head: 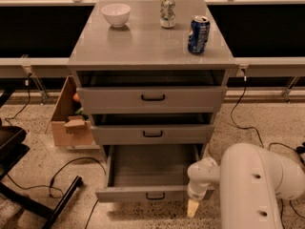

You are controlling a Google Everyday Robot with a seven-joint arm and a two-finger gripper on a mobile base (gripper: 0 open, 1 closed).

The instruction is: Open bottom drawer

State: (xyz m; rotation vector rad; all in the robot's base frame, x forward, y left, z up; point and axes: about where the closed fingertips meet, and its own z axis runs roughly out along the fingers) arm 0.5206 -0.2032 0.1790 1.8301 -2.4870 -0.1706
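- While the white arm (257, 185) bends down at the lower right, the claw (192, 208) hangs at its end, tip pointing at the speckled floor.
- Can't tell whether the claw is spread or pressed together.
- bottom drawer (128, 193): directly left of the claw, pulled well out, grey tray exposed. The claw sits just beside the right end of its front; contact can't be judged.
- Drawer's black bar handle (155, 196): left of the claw, clearly apart from it.
- middle drawer (152, 134): above and left of the claw, out a little.
- top drawer (152, 98): higher again, also slightly out, with a dark gap above it.
- desk (143, 44): well above the claw. It carries a white bowl (116, 14) up-left, a silver can (167, 11) up and slightly left, and a blue can (198, 34) almost straight above.
- cardboard box (71, 123): far left of the claw, against the cabinet side.
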